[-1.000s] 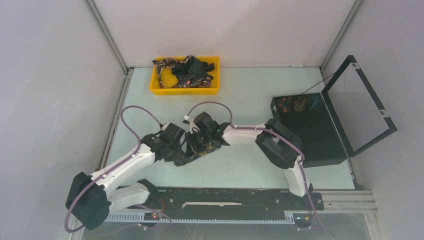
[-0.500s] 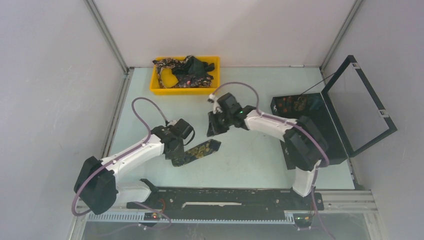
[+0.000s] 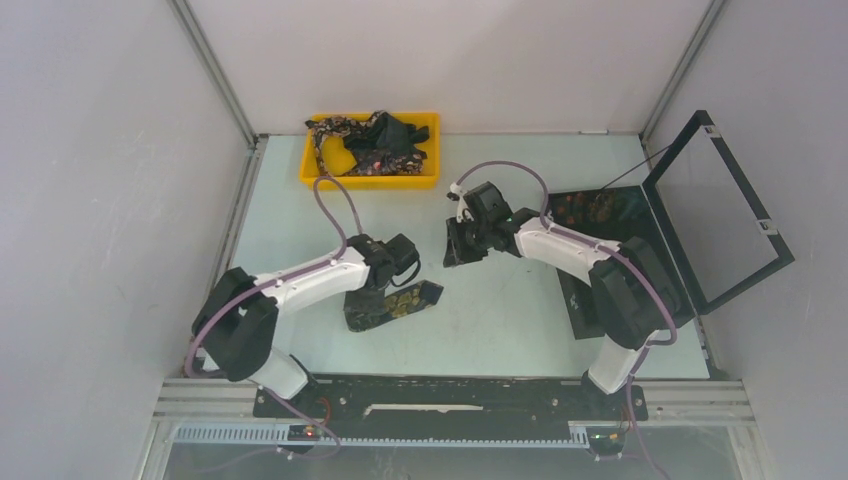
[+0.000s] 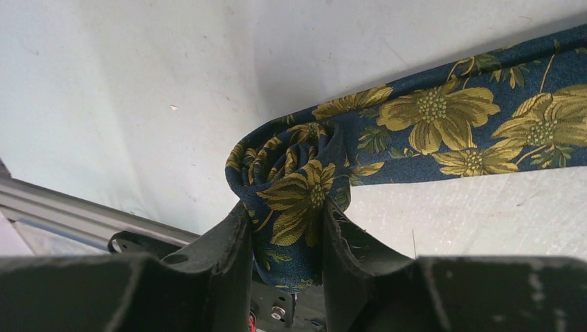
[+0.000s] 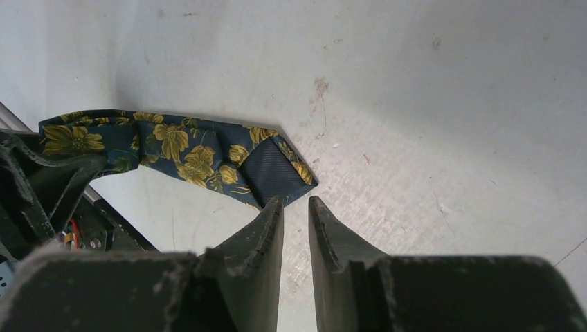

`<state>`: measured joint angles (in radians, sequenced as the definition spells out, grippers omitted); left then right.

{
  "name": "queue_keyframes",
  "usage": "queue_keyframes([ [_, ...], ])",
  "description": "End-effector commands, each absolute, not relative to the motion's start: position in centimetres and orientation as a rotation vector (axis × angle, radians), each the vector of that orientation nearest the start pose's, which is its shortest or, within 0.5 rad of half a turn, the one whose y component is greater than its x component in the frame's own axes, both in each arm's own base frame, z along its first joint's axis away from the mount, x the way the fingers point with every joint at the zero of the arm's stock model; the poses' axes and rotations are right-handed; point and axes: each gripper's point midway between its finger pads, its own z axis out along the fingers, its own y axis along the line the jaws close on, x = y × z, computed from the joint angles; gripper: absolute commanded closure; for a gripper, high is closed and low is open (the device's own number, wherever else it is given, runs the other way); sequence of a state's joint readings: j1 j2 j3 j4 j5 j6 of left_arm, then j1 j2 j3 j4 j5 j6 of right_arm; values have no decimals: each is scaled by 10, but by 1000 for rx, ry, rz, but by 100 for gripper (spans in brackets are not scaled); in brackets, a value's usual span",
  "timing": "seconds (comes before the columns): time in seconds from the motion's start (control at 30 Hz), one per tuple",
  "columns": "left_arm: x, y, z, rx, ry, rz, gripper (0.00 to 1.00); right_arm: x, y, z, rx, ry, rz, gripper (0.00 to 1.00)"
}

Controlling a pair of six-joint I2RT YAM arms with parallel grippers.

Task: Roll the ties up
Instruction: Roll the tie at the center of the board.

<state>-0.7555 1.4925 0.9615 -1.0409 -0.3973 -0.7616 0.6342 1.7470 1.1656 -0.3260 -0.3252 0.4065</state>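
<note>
For the right claw [image 5: 296, 204]: pulls away from the shared grip of a second ago. Hovers now over the table [image 5: 450, 104], jaws at a narrow slit, gripping nothing. Leaves the pointed end of the dark navy fabric necktie with gold flowers [image 5: 187, 149] lying flat just ahead of the fingertips, a little to the left.

For the left claw [image 4: 285, 214]: stays pinched on the tight rolled core, right between the fingers, with the loose tail stretching ahead and off to the right. Means a roll begun, not finished — likely calls for winding in that tail next, single-handed or with a fresh regrip.
</note>
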Motion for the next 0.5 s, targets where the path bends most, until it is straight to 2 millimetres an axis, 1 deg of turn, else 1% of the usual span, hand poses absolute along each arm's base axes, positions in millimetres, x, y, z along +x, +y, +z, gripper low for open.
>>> queue_keyframes([
  [0.0,188,-114,63,-8,2816,529,98,301,300,88,-451,2531,797,77],
  [0.1,190,-120,60,3,2821,558,97,304,293,88,-422,2535,794,77],
  [0.17,191,-125,56,10,2823,578,95,305,288,89,-404,2534,796,77],
  [0.37,198,-140,46,28,2833,599,89,307,280,92,-376,2528,799,77],
  [0.47,200,-148,40,43,2845,604,81,307,278,92,-367,2528,798,77],
])
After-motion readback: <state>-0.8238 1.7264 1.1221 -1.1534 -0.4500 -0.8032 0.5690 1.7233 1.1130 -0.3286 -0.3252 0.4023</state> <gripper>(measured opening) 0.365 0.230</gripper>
